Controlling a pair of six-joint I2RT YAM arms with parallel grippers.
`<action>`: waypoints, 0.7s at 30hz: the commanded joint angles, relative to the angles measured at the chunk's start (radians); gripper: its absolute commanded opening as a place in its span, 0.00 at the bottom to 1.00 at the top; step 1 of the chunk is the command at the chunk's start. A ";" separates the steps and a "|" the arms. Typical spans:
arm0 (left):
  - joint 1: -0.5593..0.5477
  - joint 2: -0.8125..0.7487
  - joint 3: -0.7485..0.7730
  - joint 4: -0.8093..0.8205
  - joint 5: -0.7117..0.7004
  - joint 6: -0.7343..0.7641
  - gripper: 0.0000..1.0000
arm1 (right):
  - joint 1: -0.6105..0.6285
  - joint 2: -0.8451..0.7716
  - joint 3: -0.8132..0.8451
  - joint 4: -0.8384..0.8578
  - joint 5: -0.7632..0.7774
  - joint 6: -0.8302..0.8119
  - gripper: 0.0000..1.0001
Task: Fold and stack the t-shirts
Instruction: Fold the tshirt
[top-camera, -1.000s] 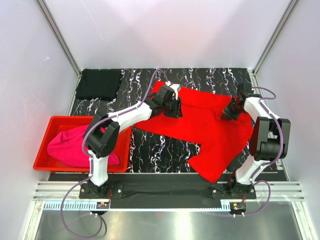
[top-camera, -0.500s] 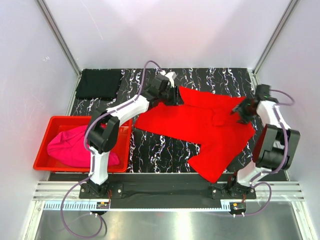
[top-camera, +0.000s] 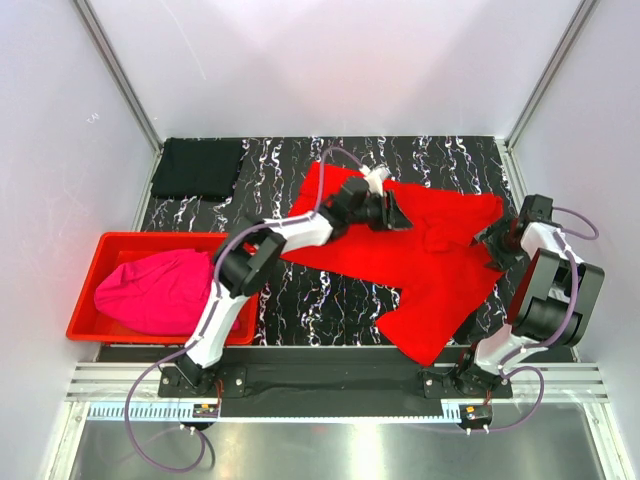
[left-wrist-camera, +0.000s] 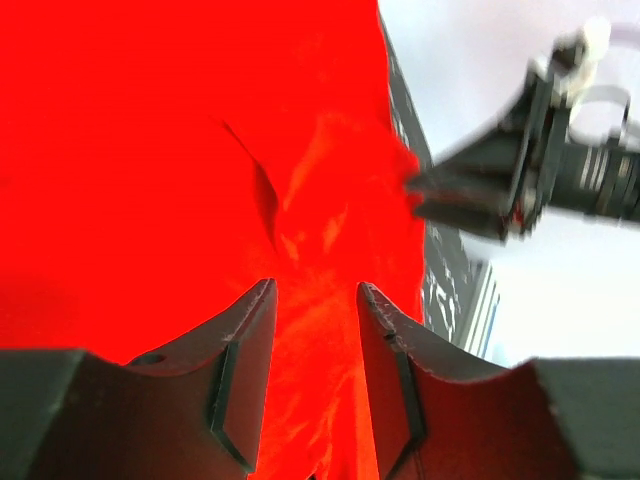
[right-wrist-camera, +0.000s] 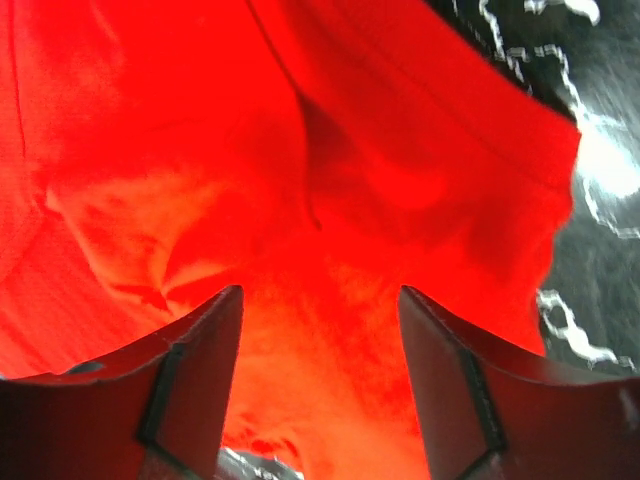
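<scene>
The bright red t-shirt (top-camera: 430, 270) lies spread across the middle and right of the table. My left gripper (top-camera: 395, 213) moves above its upper middle. Its jaws stand partly apart, with red cloth (left-wrist-camera: 150, 150) showing between the fingers (left-wrist-camera: 315, 285). My right gripper (top-camera: 493, 240) sits at the shirt's right edge, open wide over creased cloth (right-wrist-camera: 200, 150), with nothing pinched between its fingers (right-wrist-camera: 320, 290). The black t-shirt (top-camera: 198, 167) lies folded at the back left corner. The magenta pink t-shirt (top-camera: 155, 292) is bunched up in the bin.
A rigid red plastic bin (top-camera: 84, 300) stands at the left front, beside the left arm's base. Black marbled tabletop (top-camera: 310, 300) shows between the bin and the red shirt. White walls with metal rails enclose the table on three sides.
My right gripper drew the shirt's right edge outward, then opened and let it go. My left gripper slid right along the shirt's upper part, its arm reaching further out.
</scene>
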 joint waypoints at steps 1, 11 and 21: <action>-0.037 0.027 0.054 0.139 0.005 -0.007 0.43 | -0.007 0.028 -0.010 0.150 -0.023 -0.015 0.73; -0.075 0.106 0.132 0.080 -0.061 -0.024 0.43 | -0.007 0.101 -0.001 0.368 -0.113 -0.042 0.79; -0.074 0.087 0.132 0.015 -0.073 0.034 0.43 | -0.007 0.152 0.013 0.470 -0.179 -0.058 0.78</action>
